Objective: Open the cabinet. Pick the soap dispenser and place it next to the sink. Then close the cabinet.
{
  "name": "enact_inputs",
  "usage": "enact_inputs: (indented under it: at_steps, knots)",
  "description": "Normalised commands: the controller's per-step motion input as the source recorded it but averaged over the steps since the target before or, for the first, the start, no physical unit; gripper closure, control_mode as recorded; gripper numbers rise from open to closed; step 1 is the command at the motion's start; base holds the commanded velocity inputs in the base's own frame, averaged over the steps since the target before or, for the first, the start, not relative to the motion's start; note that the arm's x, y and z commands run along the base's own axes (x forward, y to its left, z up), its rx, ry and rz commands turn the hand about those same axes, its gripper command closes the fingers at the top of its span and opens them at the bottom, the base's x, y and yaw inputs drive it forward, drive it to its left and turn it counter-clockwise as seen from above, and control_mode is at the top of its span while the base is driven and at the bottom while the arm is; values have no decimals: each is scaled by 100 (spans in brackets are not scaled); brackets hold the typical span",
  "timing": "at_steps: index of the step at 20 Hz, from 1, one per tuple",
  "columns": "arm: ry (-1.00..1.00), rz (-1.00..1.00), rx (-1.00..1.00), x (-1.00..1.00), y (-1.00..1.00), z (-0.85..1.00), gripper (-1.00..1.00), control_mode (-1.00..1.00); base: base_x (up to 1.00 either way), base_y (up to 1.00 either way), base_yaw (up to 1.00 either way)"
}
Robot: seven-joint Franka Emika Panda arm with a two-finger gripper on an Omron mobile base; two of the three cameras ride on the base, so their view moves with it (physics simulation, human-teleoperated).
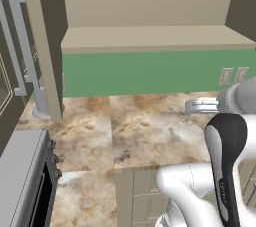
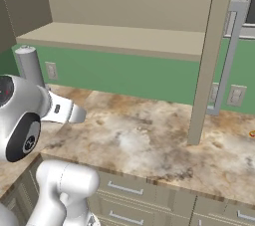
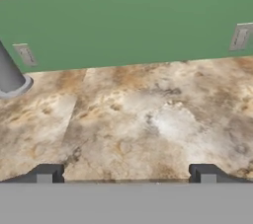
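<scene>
The beige wall cabinet point(image 1: 150, 38) point(image 2: 124, 38) stands open, and its shelf is bare. Its left door point(image 1: 42, 46) swings out edge-on with silver bar handles point(image 1: 17, 41); the right door point(image 2: 211, 56) also stands out over the counter. My gripper point(image 1: 189, 106) point(image 2: 82, 115) point(image 3: 126, 173) hovers low over the marbled counter point(image 3: 148, 119), below the shelf, open, its fingers point(image 3: 45, 173) wide apart with nothing between them. The soap dispenser is out of view.
A large grey flared-base post point(image 1: 42, 101) point(image 2: 27, 65) point(image 3: 10, 77) stands by the green wall, beside an outlet point(image 3: 24, 54). A toaster oven sits at the lower left. Drawer fronts point(image 2: 124, 190) run below the counter edge. Both open doors jut over the counter.
</scene>
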Motion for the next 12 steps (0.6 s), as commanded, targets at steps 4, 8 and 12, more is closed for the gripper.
enact_inputs:
  at_steps: [4, 8, 12]
  knots:
    - [-21, 11, 8, -30, 20, 27, -100, -100, 0, 0, 0]
    - [-26, 27, 1, -37, 18, 26, -100, -100, 0, 0, 0]
    - [-11, 25, 3, -28, 24, 38, -100, -100, 0, 0, 0]
